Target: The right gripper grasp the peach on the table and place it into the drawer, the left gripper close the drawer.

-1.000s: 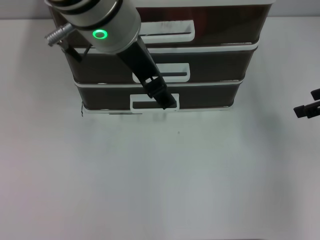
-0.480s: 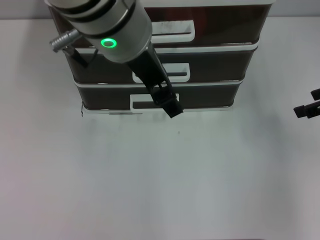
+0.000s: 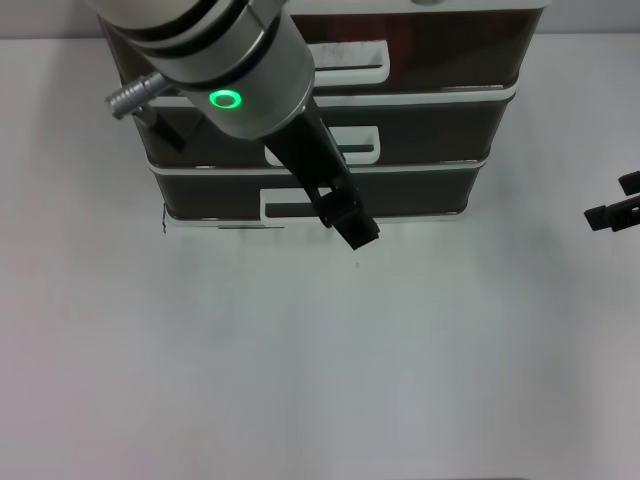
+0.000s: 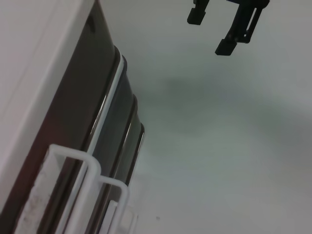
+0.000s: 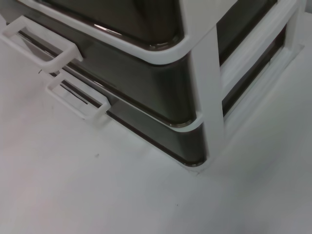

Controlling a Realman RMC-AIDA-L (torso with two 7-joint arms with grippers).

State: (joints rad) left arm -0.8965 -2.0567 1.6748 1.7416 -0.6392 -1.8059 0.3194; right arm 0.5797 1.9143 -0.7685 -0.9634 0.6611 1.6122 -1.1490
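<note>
Item: three-drawer cabinet on white counter (image 3: 320, 380).

Drawer (image 3: 330, 45): top unit, dark brown, long white loop handle. Front sits flush with the cabinet frame in the head view; it reads as shut. A reddish tint shows through its front; contents otherwise not legible.

Peach: not visible in any view. No pink fruit lies on the counter. Judged to be inside the shut drawer, though this cannot be confirmed.

Left end effector (image 3: 352, 222): hangs well above the counter, over the lowest drawer only as the head view shows it, touching nothing. Whether its fingers are parted or together cannot be told. Nothing is held.

Right end effector (image 3: 612, 210): parked at the far right over bare counter, well apart from the cabinet. In the left wrist view its two black fingers stand clearly parted and empty.

Progress: both steps appear complete, placing and closing. Nothing evidently remains but clearing the left arm away.
</note>
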